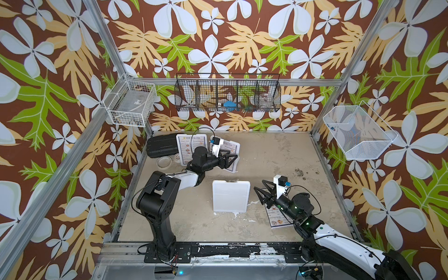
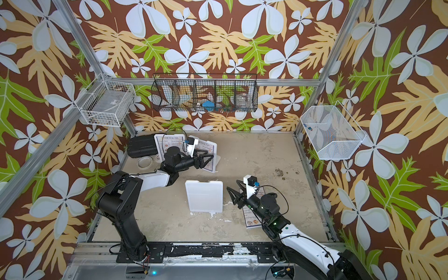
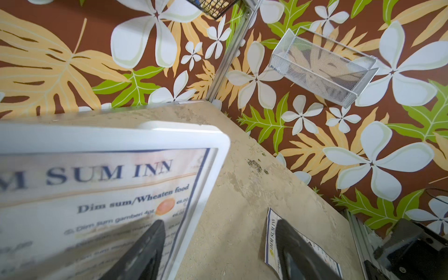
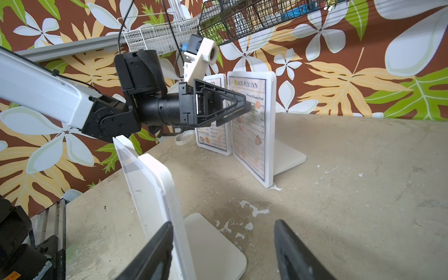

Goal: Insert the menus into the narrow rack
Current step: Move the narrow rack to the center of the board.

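Menus, three: two seated menus (image 4: 249, 126) upright in filled racks (image 4: 288, 155) at back left; third menu (image 1: 276, 218) flat on the tabletop (image 1: 278, 157), partly under the right arm, likely destined for the empty rack (image 1: 230, 196) beside it; left end effector (image 1: 232, 158) and right end effector (image 1: 259, 184) both agape, holding nothing.

3 menus (image 4: 251, 140), 3 stands (image 1: 230, 196), 3 baskets (image 1: 228, 93), 2 arms (image 1: 155, 201)

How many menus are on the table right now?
3. The first menu stands upright by the black case; the second menu stands at the left claw; the third menu lies flat, partly under the right arm. Others could be hidden.
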